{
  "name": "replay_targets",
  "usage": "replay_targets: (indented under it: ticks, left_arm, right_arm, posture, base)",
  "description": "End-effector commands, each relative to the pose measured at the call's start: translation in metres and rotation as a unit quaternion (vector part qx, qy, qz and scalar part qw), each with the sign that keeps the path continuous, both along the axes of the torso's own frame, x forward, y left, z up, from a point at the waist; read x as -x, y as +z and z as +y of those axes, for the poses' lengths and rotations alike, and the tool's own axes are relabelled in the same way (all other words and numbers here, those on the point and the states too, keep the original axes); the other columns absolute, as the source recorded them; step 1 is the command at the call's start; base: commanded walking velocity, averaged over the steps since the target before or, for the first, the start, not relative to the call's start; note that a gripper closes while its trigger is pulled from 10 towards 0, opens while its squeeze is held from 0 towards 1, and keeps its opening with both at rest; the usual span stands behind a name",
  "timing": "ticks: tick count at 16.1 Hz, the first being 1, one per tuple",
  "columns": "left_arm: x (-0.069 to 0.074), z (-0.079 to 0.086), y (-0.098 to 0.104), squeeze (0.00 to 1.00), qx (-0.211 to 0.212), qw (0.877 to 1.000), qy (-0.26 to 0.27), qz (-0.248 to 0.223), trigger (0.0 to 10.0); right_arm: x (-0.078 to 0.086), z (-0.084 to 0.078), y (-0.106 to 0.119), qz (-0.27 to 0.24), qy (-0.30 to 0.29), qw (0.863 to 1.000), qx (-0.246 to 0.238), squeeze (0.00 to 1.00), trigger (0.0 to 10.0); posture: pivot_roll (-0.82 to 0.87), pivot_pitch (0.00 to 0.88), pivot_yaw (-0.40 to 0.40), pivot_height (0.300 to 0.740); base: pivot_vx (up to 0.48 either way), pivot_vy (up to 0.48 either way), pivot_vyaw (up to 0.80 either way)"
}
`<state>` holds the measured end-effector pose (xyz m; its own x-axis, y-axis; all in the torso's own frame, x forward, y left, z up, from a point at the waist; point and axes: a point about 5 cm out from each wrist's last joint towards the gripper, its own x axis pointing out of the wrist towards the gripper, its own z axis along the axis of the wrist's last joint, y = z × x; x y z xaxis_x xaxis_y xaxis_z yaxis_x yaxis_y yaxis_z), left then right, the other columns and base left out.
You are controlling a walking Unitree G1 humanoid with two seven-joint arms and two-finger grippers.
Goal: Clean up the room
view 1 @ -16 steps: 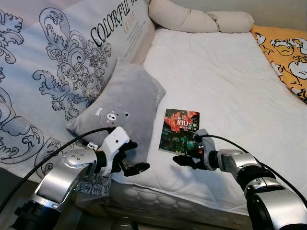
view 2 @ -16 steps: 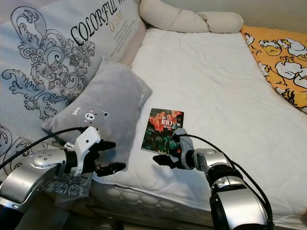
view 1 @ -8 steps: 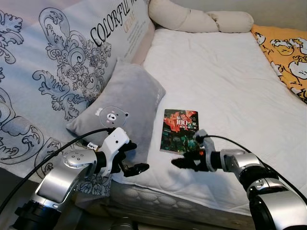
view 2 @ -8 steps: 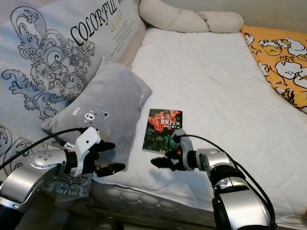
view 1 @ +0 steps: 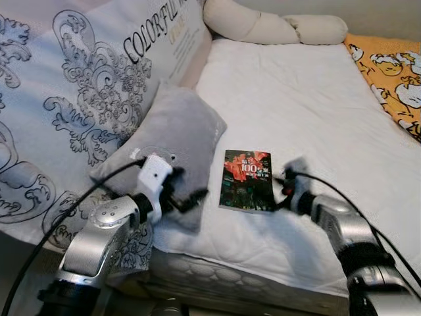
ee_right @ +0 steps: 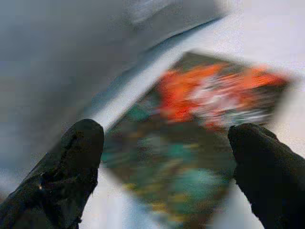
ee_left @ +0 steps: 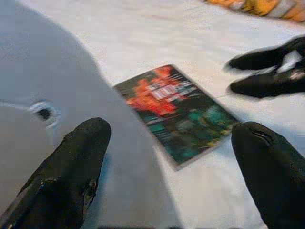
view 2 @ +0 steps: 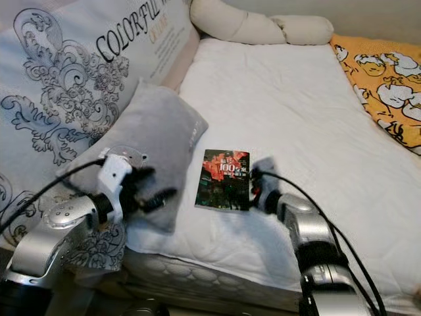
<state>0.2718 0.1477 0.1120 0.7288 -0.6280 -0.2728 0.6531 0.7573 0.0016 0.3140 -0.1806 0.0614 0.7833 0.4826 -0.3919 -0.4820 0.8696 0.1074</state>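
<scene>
A small book with a dark red and green cover lies flat on the white mattress, close to the bed's near edge. My left gripper hovers over the lower corner of the grey bear pillow, left of the book, with its fingers spread wide and empty. My right gripper sits just right of the book, low over the sheet and blurred. It is open too, and in the right wrist view the book shows between its fingers.
A large white cushion printed with black scrolls leans along the left side behind the grey pillow. Cream bolster pillows lie at the head of the bed. An orange patterned blanket covers the far right edge.
My left gripper rose and swung in over the grey pillow's corner. My right gripper moved from the book's near edge round to its right side. The book turned slightly.
</scene>
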Motion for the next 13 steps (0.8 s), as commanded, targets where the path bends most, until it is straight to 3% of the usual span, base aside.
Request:
replay_targets:
  ticks: [1,3,5,7,8,13]
  left_arm:
    - [0.001,0.003,-0.005,0.0,-0.011,1.0,0.017,-0.003,10.0]
    - [0.002,0.003,-0.011,0.0,-0.001,0.997,0.072,-0.007,10.0]
    - [0.004,0.005,-0.015,0.0,0.006,0.994,0.105,-0.007,10.0]
    - [0.006,0.009,-0.022,0.0,-0.002,0.99,0.139,-0.006,10.0]
    - [0.006,0.01,-0.023,0.0,-0.008,0.988,0.151,-0.013,10.0]
    - [-0.002,0.016,-0.017,0.0,-0.006,0.978,0.206,-0.043,10.0]
  right_arm:
    - [0.0,0.001,0.002,-0.023,-0.042,0.999,0.025,1.0,10.0]
    - [0.015,0.001,0.008,-0.082,-0.18,0.98,0.022,1.0,10.0]
    - [0.028,-0.002,0.005,-0.089,-0.252,0.963,0.014,1.0,10.0]
    - [0.036,0.006,0.0,-0.089,-0.256,0.962,0.04,1.0,10.0]
    - [0.038,0.009,0.003,-0.087,-0.268,0.959,0.025,1.0,10.0]
    - [0.037,0.014,0.003,-0.085,-0.283,0.955,0.038,1.0,10.0]
  posture:
    - [0.06,0.0,0.016,0.74]
    - [0.03,0.0,0.018,0.74]
    - [0.02,0.0,0.012,0.74]
    - [0.03,0.0,-0.002,0.74]
    - [0.04,0.0,-0.014,0.74]
    - [0.07,0.0,-0.036,0.74]
  base:
    - [0.0,0.0,0.0]
    - [0.0,-0.48,0.0]
    - [0.0,-0.48,0.0]
    - [0.0,-0.48,0.0]
    - [0.0,-0.48,0.0]
    - [0.0,-0.48,0.0]
